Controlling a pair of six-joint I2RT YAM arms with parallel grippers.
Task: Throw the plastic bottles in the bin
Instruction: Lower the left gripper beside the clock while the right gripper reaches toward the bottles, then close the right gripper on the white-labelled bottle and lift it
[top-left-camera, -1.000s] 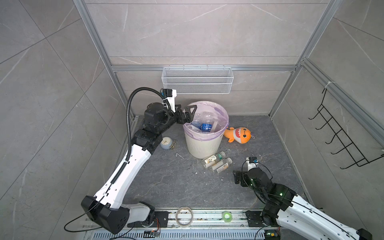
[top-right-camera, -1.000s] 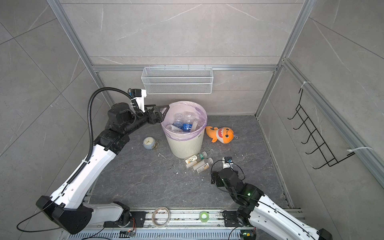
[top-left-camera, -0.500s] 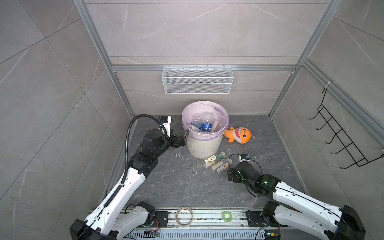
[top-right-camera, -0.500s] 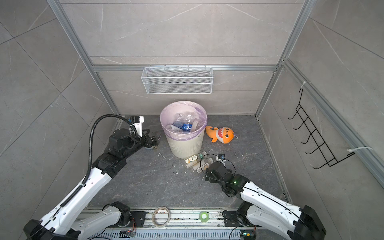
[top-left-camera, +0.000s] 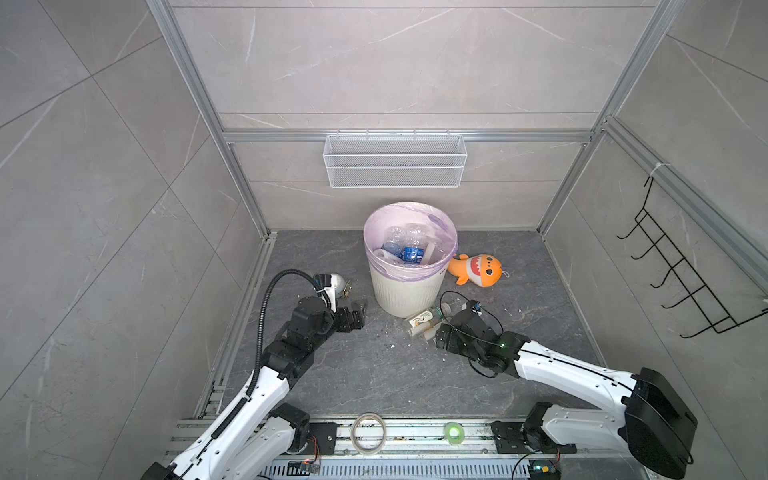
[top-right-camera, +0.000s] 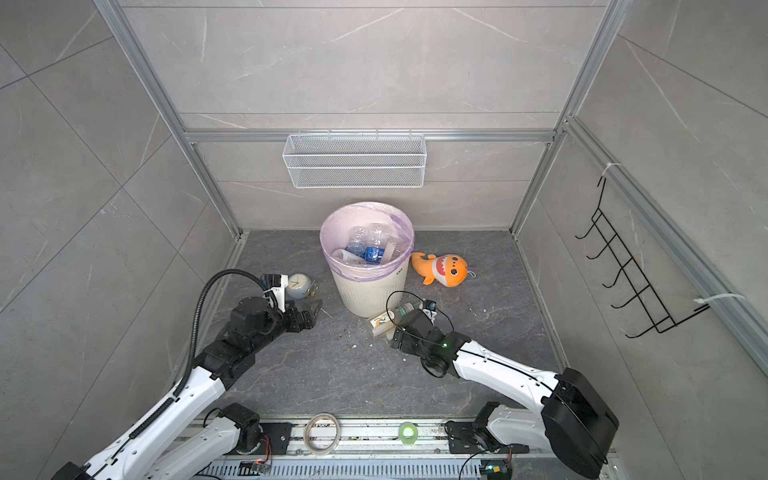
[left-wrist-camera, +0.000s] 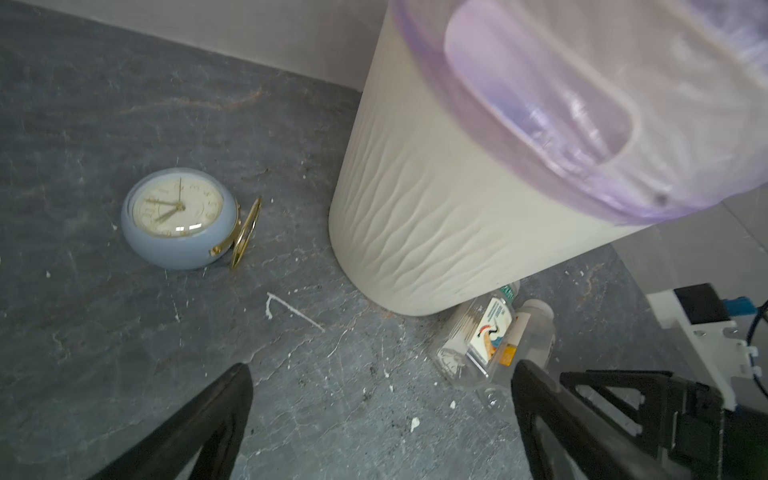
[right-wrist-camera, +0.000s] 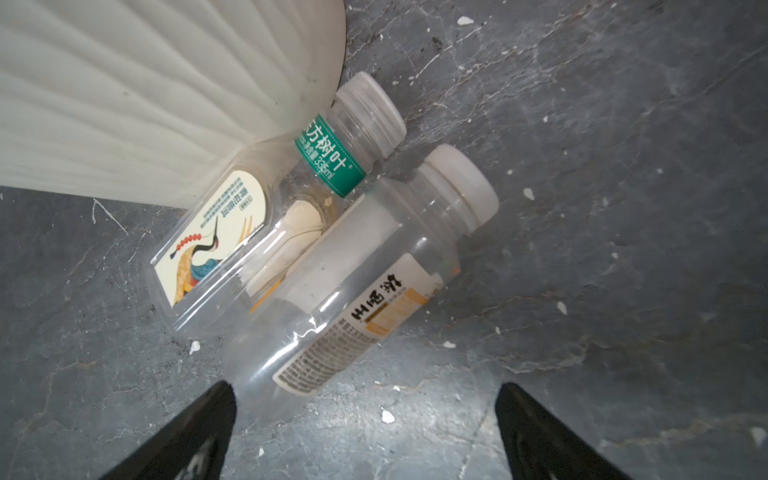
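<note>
2 plastic bottles (top-left-camera: 424, 322) are lying on their sides on the floor (top-left-camera: 374, 374), side by side and touching. The crane-label bottle (right-wrist-camera: 216, 237) is resting against the foot of the bin (top-left-camera: 409, 291), and the orange-label bottle (right-wrist-camera: 353, 291) is pressing along its outer flank. They are probably sitting there because the bin's wall is stopping them from rolling. More bottles (top-left-camera: 405, 249) are already lying inside the pink-lined bin. The right gripper (right-wrist-camera: 365, 388) is hovering low with its jaws spread wide and holding nothing. The base of the orange-label bottle is lying just ahead of it, nearer 1 finger than the middle of the gap. The left gripper (left-wrist-camera: 382, 365) is also gaping wide and empty, hanging beside the bin between the clock (left-wrist-camera: 178, 216) and the same 2 bottles, touching neither.
</note>
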